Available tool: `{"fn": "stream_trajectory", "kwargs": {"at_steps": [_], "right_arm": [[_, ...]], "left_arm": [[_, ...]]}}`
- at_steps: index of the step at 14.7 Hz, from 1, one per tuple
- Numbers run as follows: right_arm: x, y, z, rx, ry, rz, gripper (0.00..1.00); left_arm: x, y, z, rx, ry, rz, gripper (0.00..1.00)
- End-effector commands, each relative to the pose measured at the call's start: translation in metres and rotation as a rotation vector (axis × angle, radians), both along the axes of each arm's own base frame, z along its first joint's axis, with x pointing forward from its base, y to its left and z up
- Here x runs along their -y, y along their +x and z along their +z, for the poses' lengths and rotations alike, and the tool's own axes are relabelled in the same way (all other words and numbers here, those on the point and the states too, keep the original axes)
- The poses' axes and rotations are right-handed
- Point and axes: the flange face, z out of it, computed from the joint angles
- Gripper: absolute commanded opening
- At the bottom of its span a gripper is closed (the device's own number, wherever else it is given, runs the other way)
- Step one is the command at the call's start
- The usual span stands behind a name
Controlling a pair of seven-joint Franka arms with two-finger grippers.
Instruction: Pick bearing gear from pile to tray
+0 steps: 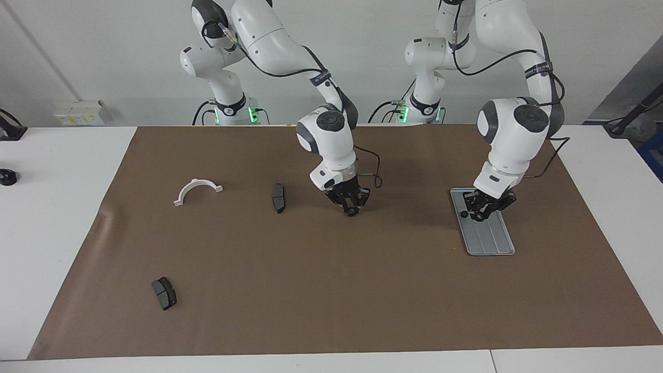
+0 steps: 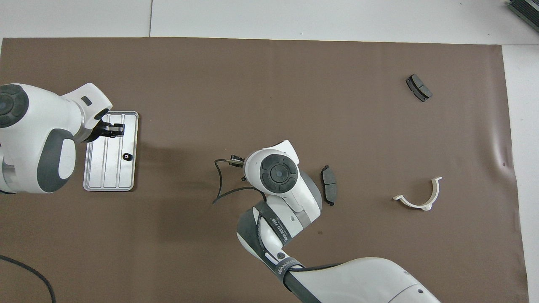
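Brown paper covers the white desk (image 1: 62, 259) under both arms. One gear (image 2: 126, 157) lies in the tray (image 2: 107, 185), at the left arm's end. The left pincer (image 1: 484, 211) hangs over the tray; whether its tips meet I cannot tell. The right pincer (image 1: 351, 207) sits low over mid-desk, beside a pad (image 1: 278, 198), and its tips look drawn together, perhaps on a gear, though nothing shows plainly. A careless release could drop a gear onto the paper or bounce it off the rim. From overhead the right wrist covers its own tips.
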Motion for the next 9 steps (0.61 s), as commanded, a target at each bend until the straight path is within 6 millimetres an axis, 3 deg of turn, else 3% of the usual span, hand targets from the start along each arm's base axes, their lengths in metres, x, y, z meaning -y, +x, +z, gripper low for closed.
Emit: {"fn": "stream_trajectory", "kwargs": {"at_steps": [1, 2, 4, 6, 9], "right_arm": [[0.005, 0.003, 0.008, 0.002, 0.004, -0.013, 1.0], [0.013, 0.009, 0.016, 0.01, 0.001, -0.021, 1.0], [0.043, 0.025, 0.054, 0.026, -0.014, -0.037, 1.0], [0.081, 0.038, 0.091, 0.042, -0.057, -0.024, 1.0], [0.15, 0.057, 0.131, 0.023, -0.107, 0.011, 1.0]], "left_arm": [[-0.033, -0.021, -0.006, 0.019, -0.005, -0.032, 0.0], [-0.038, -0.026, -0.011, 0.019, -0.003, -0.053, 0.0], [-0.056, -0.032, -0.016, 0.012, -0.003, -0.047, 0.0], [-0.072, -0.036, -0.022, 0.007, -0.031, -0.033, 0.0], [-0.071, -0.046, -0.038, 0.027, -0.052, -0.021, 0.0]]}}
